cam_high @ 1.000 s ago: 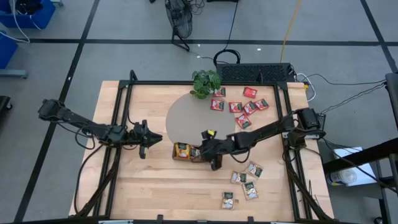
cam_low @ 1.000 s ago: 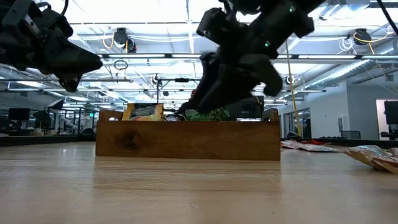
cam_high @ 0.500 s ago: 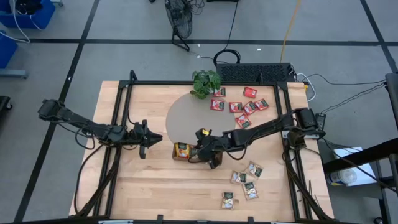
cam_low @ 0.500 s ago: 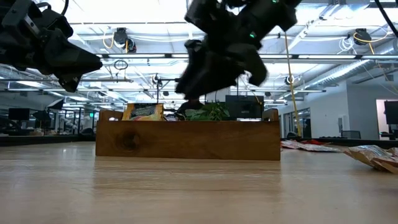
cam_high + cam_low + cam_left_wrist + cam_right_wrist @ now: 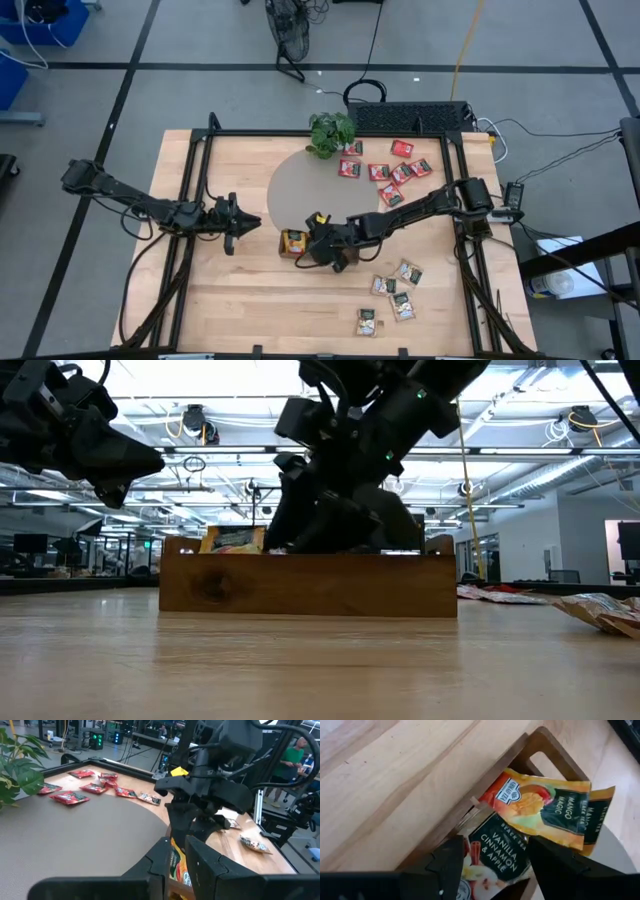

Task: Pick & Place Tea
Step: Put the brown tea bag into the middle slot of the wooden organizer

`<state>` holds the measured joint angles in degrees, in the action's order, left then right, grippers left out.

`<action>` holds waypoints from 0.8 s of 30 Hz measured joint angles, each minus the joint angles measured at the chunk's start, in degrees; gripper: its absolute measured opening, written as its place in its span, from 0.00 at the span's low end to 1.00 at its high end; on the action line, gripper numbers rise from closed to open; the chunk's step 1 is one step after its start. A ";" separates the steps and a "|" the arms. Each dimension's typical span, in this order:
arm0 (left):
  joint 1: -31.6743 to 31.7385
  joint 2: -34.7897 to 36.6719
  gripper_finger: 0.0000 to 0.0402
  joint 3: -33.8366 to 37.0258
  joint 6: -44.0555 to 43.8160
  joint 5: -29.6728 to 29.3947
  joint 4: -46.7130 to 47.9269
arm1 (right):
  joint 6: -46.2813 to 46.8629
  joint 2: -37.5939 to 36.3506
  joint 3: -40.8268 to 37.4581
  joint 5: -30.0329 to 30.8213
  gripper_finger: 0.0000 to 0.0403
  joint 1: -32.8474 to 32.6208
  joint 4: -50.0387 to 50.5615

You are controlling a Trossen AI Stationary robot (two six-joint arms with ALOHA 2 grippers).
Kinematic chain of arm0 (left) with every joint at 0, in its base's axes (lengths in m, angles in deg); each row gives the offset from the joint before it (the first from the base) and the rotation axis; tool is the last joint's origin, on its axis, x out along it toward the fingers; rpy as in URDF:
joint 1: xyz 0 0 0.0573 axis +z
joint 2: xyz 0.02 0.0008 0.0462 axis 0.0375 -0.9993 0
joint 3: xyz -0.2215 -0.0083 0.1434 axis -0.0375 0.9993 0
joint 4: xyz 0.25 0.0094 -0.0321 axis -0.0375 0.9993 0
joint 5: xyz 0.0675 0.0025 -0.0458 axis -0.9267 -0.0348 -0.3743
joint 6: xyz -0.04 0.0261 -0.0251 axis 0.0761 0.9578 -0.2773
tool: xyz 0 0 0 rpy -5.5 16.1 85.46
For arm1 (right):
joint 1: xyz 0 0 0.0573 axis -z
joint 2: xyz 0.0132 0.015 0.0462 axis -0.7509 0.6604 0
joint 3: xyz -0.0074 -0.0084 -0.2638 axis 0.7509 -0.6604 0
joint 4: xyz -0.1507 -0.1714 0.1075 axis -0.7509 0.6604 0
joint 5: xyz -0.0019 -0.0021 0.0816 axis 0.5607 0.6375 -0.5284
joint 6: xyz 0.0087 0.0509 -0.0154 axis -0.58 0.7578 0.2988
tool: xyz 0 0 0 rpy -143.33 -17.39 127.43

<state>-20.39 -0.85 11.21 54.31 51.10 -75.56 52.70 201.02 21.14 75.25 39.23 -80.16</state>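
The right tool (image 5: 312, 248) fills the space directly above the wooden tray (image 5: 300, 585), its arm slanting across the surface (image 5: 230, 290) from the right edge, so access to the tray from above and from the right is blocked. The left tool (image 5: 243, 222) hangs just beside the tray's left end, narrowing that side. The potted plant (image 5: 331, 132) stands at the far edge, beside the red packets (image 5: 385, 172). Beige packets (image 5: 392, 295) litter the near right. The grey mat (image 5: 300, 190) behind the tray lies bare, and the near-left wood lies bare too
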 joint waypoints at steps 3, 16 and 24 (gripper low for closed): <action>0.00 0.05 0.16 0.00 0.00 -0.02 0.17 | -1.02 0.07 -0.02 0.08 0.51 0.05 0.36; 0.00 0.01 0.16 -0.01 0.00 -0.01 0.12 | -1.30 -0.04 -0.02 4.65 0.39 0.09 1.90; 0.00 0.02 0.16 -0.02 0.00 0.00 0.11 | 0.62 -0.04 0.00 4.56 0.22 0.84 4.02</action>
<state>-20.39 -0.83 11.18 54.31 51.10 -75.45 53.32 200.98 21.14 79.81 40.07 -76.14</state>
